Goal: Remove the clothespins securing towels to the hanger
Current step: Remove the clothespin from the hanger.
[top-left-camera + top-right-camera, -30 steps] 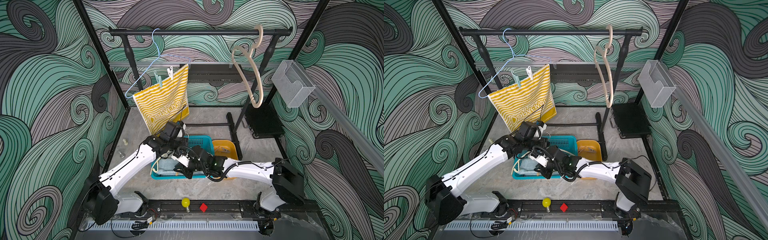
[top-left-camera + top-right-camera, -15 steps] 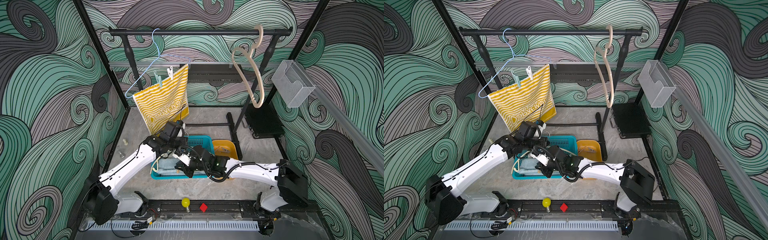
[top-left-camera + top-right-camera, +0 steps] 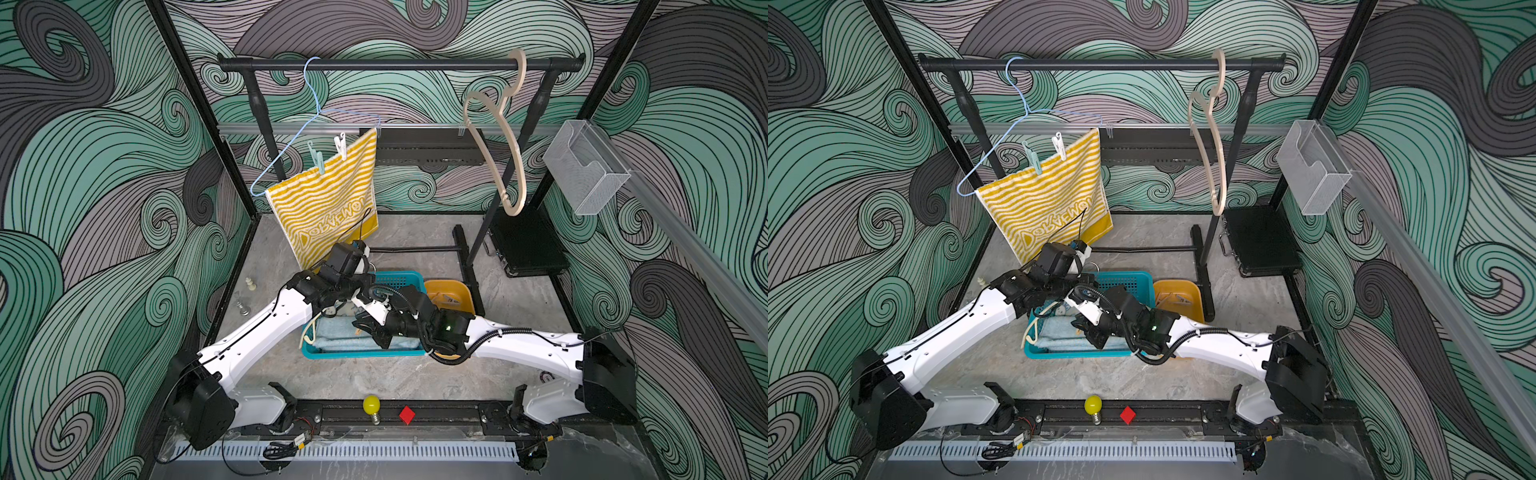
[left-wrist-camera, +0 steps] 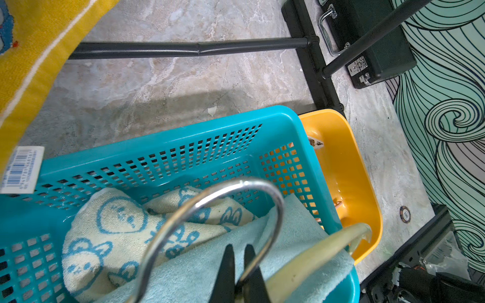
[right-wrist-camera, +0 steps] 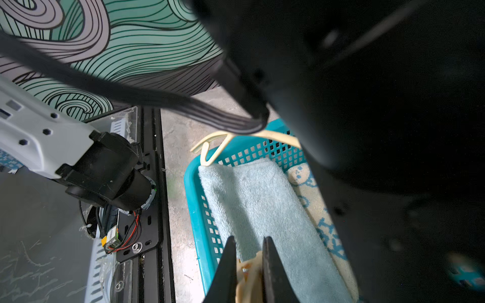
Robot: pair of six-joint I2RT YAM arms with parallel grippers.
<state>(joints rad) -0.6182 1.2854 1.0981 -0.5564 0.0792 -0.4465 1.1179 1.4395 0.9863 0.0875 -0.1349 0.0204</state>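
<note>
Left jaws clamp the cream hanger's hook, right jaws pinch its peach clothespin in the teal basket; at 11 o'clock, the mint clothespin and white clothespin remain on the yellow striped towel.

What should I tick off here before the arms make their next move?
1. Right gripper shut on clothespin: ok.
2. Left gripper shut on hanger: ok.
3. That clothespin off the blue towel: cannot tell.
4. Drop spot, orange bin beside basket: ok.
5. All pins off yellow towel: not ok; mint pin, white pin hold it.
</note>
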